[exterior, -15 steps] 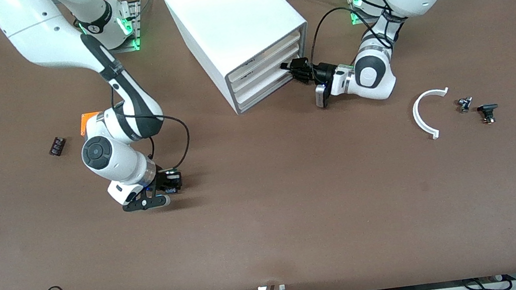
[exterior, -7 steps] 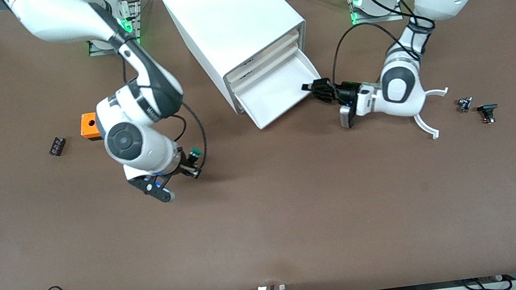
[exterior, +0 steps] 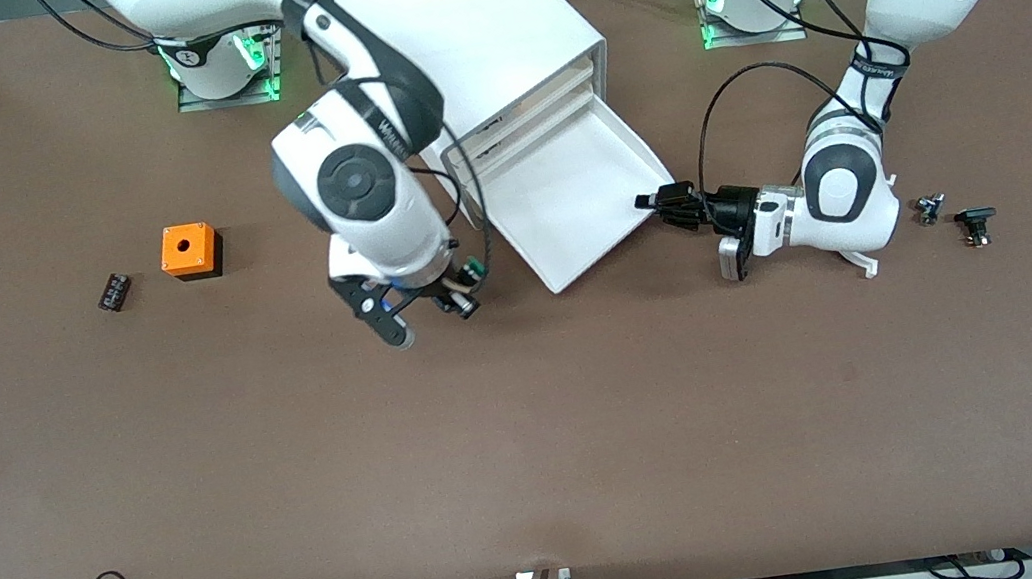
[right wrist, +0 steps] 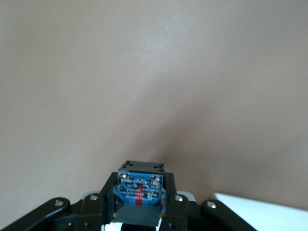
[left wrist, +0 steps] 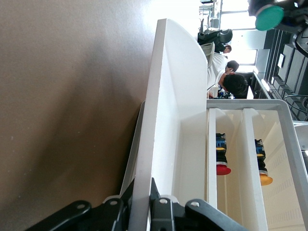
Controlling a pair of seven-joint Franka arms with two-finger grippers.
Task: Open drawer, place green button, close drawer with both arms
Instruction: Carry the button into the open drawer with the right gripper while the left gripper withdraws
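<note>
While the lowest drawer (exterior: pixel 579 195) is standing pulled well out of the white cabinet (exterior: pixel 481 42), the left hand (exterior: pixel 660 202) is gripping the drawer's front panel at the corner toward the left arm's end of the table, its fingers (left wrist: pixel 159 204) pinched tight on the panel's edge. The right hand (exterior: pixel 460 289) is hanging over the bare table (exterior: pixel 538 448) just beside the open drawer's other corner, clamping the button (exterior: pixel 471 269) between its fingers, the green cap pointing toward the drawer. In the right wrist view the button's (right wrist: pixel 139 188) blue underside is showing between the fingers. An orange cube (exterior: pixel 189 251) and a small black part (exterior: pixel 113 290) are lying toward the right arm's end. A red-capped button (left wrist: pixel 221 156) and an orange-capped one (left wrist: pixel 262 163) are sitting in the upper drawers.
</note>
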